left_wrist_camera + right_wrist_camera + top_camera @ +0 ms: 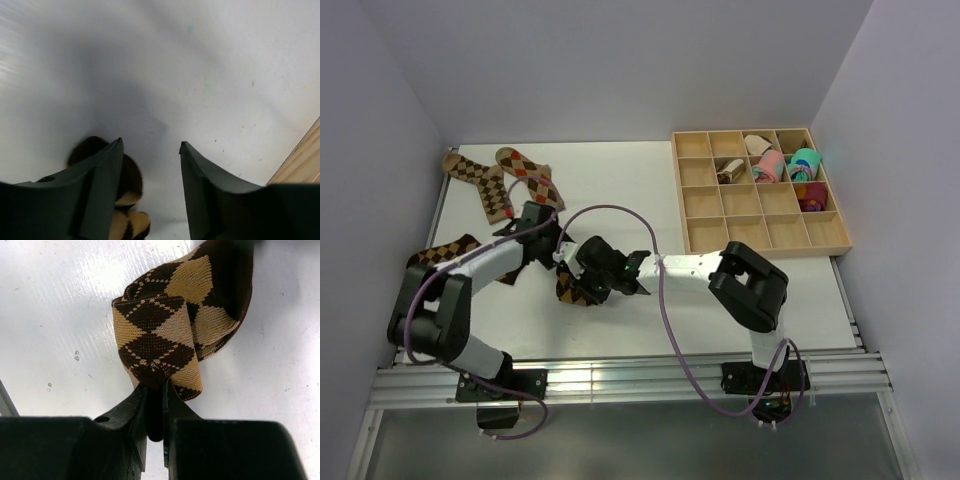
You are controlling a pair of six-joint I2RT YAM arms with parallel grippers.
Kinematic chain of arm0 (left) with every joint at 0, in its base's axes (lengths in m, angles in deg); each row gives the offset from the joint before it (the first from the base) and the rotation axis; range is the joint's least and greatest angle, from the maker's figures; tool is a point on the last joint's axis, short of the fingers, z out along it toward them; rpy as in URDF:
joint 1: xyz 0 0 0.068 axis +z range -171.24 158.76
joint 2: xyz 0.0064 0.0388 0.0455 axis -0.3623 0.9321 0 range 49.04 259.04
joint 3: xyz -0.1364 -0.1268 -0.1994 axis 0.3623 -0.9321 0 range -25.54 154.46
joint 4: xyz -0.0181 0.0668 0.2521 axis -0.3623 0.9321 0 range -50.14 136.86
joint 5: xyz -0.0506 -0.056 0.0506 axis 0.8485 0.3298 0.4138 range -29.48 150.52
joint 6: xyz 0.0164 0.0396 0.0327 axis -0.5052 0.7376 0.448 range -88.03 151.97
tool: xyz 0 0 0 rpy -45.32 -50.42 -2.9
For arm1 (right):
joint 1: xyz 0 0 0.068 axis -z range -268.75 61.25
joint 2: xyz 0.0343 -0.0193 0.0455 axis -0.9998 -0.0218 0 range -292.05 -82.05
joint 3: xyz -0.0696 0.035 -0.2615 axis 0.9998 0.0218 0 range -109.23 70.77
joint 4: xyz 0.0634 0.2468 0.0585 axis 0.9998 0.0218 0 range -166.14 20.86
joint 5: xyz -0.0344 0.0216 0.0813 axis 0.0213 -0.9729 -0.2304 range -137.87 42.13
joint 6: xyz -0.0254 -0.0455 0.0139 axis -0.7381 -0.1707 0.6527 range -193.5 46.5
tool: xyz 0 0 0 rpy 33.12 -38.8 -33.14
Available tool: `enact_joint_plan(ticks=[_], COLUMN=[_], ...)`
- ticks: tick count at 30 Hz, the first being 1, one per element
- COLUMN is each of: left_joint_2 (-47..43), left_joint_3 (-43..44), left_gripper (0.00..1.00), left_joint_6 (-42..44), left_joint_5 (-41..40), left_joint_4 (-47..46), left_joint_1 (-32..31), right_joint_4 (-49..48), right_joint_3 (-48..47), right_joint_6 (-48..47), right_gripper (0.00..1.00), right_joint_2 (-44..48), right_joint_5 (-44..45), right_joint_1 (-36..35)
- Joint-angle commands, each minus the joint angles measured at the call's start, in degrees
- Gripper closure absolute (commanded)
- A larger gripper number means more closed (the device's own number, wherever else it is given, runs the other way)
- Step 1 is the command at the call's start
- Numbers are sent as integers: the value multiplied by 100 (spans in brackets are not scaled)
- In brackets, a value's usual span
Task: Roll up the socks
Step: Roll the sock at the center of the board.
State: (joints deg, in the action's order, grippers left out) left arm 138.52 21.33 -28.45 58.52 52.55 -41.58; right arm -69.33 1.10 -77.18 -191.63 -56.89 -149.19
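One brown-tan argyle sock (160,335) lies partly folded on table (620,180), well left of wooden tray (765,249). R gripper (156,390) clamped tight on its folded edge. L gripper (150,145) jaws apart, nothing betw. them, sock just beside one finger. Two more argyle socks (485,185) flat, farther left of tray; fourth sock (445,253) partly under L arm (490,262). Rolled bundles (767,165) sit in tray's upper-right compartments.

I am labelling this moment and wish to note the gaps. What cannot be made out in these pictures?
- Top view: argyle sock being rolled, mostly hidden under the right end effector.
- Left wrist view: same sock blurred, cut by the bottom edge and a finger.
- Top view: bundles in the tray too small to count.
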Motion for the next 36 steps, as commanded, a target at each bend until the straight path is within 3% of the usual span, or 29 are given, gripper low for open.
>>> enact_joint_plan(ticks=[1, 5, 13, 19, 32, 36], left_joint_2=[-737, -1116, -1274, -1160, 780, 949], left_joint_3=[-63, -284, -582, -723, 58, 129], left_gripper=[42, 39, 41, 44, 51, 52], left_joint_6=[153, 303, 268, 119, 488, 418], left_joint_5=[-407, -161, 787, 1026, 947, 1105], left_joint_4=[831, 937, 692, 323, -56, -240], left_joint_1=[600, 926, 935, 795, 57, -233], right_joint_4=[137, 145, 154, 172, 303, 409], right_joint_3=[199, 173, 147, 103, 68, 32], right_joint_6=[-98, -124, -115, -106, -291, -344], right_gripper=[100, 100, 100, 100, 100, 100], right_joint_2=[33, -2, -55, -134, 138, 296], right_joint_5=[427, 462, 480, 471, 664, 893], right_joint_1=[-64, -73, -117, -134, -371, -459])
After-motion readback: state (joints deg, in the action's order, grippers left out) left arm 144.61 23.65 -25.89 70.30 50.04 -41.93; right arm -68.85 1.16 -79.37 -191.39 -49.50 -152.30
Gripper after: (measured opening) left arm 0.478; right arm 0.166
